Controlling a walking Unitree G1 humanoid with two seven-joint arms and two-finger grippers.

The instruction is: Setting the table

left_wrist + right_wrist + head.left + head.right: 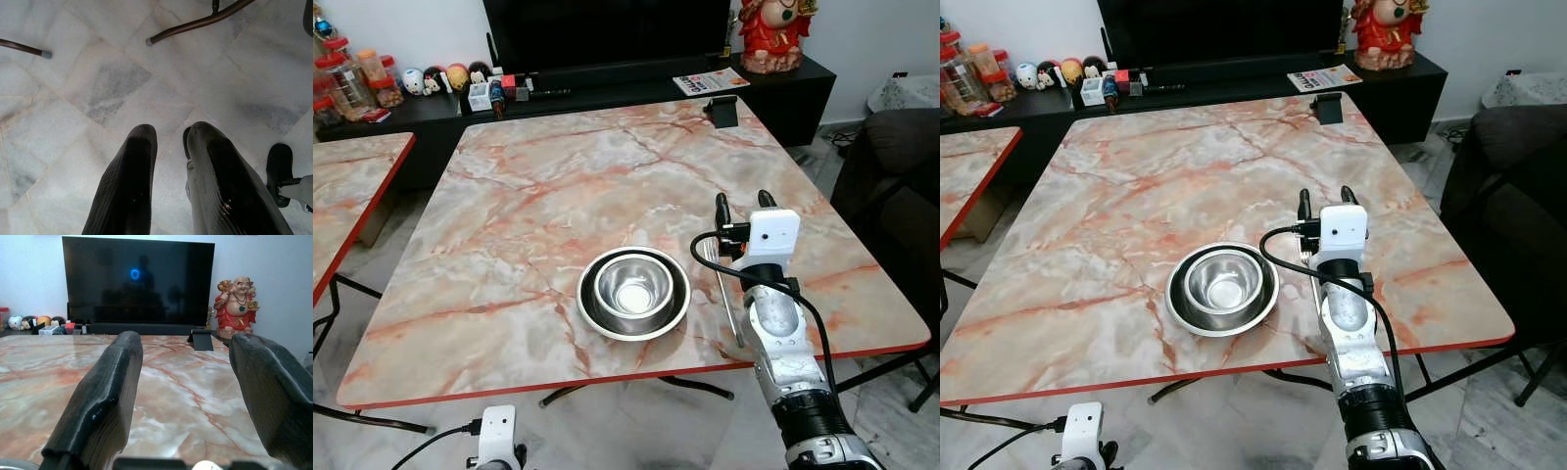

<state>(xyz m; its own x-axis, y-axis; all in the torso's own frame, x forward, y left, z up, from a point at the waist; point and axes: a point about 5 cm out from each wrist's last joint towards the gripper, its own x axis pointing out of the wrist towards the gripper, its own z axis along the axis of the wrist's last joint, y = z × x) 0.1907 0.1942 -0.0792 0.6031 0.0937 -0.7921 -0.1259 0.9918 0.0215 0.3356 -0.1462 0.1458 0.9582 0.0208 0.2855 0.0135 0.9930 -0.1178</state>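
One fork (722,294) lies lengthwise beside the bowl (633,291), handle nearest

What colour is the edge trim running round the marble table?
Red, a thin band round the table edge under the pink-veined marble top; clearest in the left eye view.

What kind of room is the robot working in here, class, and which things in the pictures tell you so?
Most likely a home living room. A large dark television stands on a low black cabinet against the wall, with a red figurine beside it, and a marble-patterned table holds a steel bowl.
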